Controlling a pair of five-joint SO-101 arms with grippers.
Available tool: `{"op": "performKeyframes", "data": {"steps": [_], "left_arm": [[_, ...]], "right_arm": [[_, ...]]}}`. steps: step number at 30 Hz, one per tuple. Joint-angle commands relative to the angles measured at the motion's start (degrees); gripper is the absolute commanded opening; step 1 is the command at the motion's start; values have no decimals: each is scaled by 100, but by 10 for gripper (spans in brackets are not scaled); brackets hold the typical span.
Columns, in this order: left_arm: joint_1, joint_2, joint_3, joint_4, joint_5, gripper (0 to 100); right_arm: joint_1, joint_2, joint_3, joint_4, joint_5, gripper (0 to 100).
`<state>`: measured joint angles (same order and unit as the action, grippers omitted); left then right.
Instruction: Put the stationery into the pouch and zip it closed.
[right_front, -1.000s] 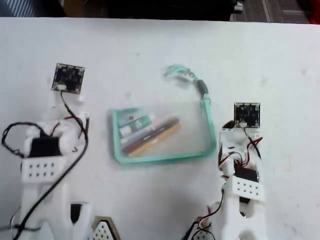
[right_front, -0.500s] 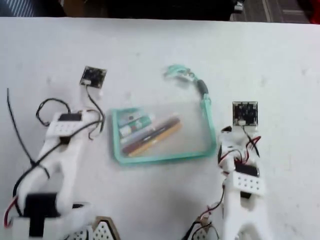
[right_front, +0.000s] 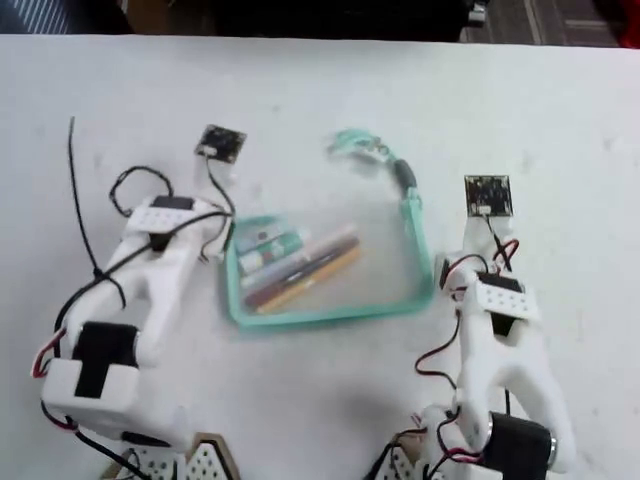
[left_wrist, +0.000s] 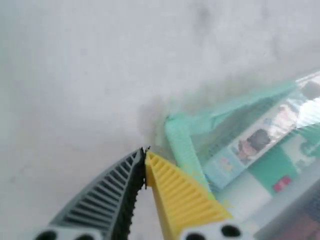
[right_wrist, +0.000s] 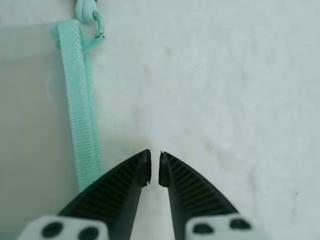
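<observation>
**Pouch and tools, seen from above and from both wrists.** A clear pouch (right_front: 380, 255) with mint-green edging lies flat at the middle of the white worktop (right_front: 520, 100), between the left arm (right_front: 150, 270) and the right arm (right_front: 500, 340). The stationery (right_front: 295, 262) is inside it, gathered toward the left arm's end: several pens or pencils side by side at a slant, with a short labelled stick beside them. At the pouch's far corner on the right arm's side, the green zip tape (right_front: 410, 215) runs on to a dark slider (right_front: 404, 175) and a green pull (right_front: 355, 145) resting on the worktop. Whether the zip is drawn cannot be told. In the left wrist view, the left tool (left_wrist: 145, 156) is closed and holds nothing, its grey and yellow fingers meeting at the tips. The tips stand just beside the pouch's rounded green corner, and contact cannot be judged. The printed labels of the stationery show through the clear wall beyond. In the right wrist view, the right tool (right_wrist: 154, 162) is empty, its two black fingers drawn together with only a thin slit between the tips. It is over bare worktop, with the zip tape running just beside one finger.
</observation>
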<state>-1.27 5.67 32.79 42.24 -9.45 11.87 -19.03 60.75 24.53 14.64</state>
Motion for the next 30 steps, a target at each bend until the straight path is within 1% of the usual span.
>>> {"op": "performKeyframes", "data": {"steps": [1, 7, 11, 16, 20, 23, 25, 28, 30], "left_arm": [[268, 145, -510, 35, 44, 27], [242, 497, -949, 44, 105, 27], [233, 708, -1266, 334, 659, 27], [233, 954, -1635, 853, 686, 27], [321, 1033, -1776, 914, 686, 27], [655, 1024, -1785, 870, 686, 27], [752, 989, -1785, 782, 686, 27], [541, 980, -1890, 826, 695, 22], [242, 980, -2084, 1081, 747, 22]], "right_arm": [[-4, 13, -246, 13, 79, 26], [-4, 189, -413, 31, 79, 17], [-48, 681, -958, 523, 79, 17], [-57, 1121, -1424, 936, 79, 17], [-119, 1121, -1424, 980, 79, 17], [-242, 1121, -1407, 1015, 431, 17], [-347, 1112, -1371, 1086, 642, 17], [-497, 1112, -1363, 1130, 870, 17], [-505, 1112, -1363, 1130, 905, 17]]}}
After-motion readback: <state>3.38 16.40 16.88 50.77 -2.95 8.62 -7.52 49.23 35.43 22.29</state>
